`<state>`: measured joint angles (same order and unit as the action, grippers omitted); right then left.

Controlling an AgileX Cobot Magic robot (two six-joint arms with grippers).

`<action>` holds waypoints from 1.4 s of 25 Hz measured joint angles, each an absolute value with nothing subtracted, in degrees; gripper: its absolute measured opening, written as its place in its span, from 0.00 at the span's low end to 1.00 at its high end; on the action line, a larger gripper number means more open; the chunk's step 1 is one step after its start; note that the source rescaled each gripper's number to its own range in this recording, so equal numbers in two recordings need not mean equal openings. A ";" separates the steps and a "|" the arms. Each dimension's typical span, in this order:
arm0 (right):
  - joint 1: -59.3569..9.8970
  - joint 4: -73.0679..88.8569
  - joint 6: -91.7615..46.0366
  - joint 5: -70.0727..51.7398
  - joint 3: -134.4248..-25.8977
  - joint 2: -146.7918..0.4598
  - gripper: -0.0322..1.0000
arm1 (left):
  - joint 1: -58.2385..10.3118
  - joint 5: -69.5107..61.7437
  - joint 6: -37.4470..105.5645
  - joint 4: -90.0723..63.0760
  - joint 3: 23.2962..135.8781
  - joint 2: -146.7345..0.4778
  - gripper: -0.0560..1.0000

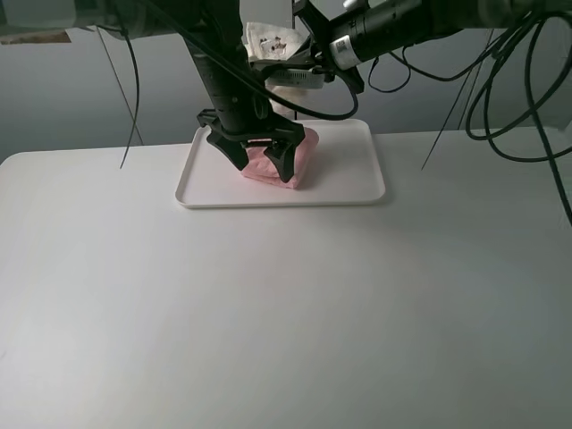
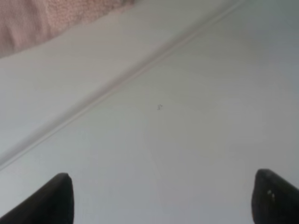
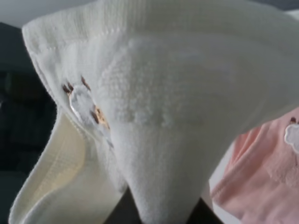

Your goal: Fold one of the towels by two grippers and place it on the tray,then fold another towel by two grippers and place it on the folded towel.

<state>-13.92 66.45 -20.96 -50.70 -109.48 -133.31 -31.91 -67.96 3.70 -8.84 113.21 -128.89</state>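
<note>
Tray holds pink towel, left tool open above and in front of it.

A pink towel of nubby terry cloth lies on a smooth white tray, apparently plastic with a faint sheen. The cream towel, soft looped cloth with a stitched hem and a small embroidered patch, fills the right wrist view. The left hand shows matt black, plastic-looking fingers above a smooth, matt white table.
</note>
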 joint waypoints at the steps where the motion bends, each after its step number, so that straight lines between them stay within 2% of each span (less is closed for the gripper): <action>1: -14.02 66.88 -21.08 -50.94 -109.56 -134.79 0.12 | -31.91 -67.96 3.93 -8.84 113.21 -128.89 0.99; 13: -14.16 61.76 -22.61 -48.26 -109.83 -142.83 0.14 | -31.91 -68.62 5.11 -8.84 113.21 -128.89 0.99; 14: -14.16 61.30 -22.01 -48.04 -109.83 -142.83 0.20 | -31.91 -68.75 5.26 -8.84 113.21 -128.89 0.99; 16: -14.16 60.49 -21.70 -48.01 -109.83 -142.83 0.43 | -31.91 -68.74 5.26 -8.84 113.21 -128.89 0.99; 18: -14.16 60.37 -21.56 -48.01 -109.83 -142.83 0.77 | -31.91 -68.74 5.26 -8.84 113.21 -128.89 0.99; 19: -14.16 60.37 -21.56 -48.01 -109.83 -142.83 0.90 | -31.91 -68.77 5.38 -8.84 113.21 -128.89 0.99; 21: -14.16 60.37 -21.56 -48.25 -109.83 -142.83 0.98 | -31.91 -69.05 5.68 -8.84 113.21 -128.89 0.99; 35: -14.16 37.07 -17.50 -48.44 -109.83 -133.60 1.00 | -31.91 -69.67 6.35 -1.66 113.21 -127.83 0.99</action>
<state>-14.16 37.07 -17.50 -48.44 -109.83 -133.60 -31.91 -69.67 6.35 -1.66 113.21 -127.83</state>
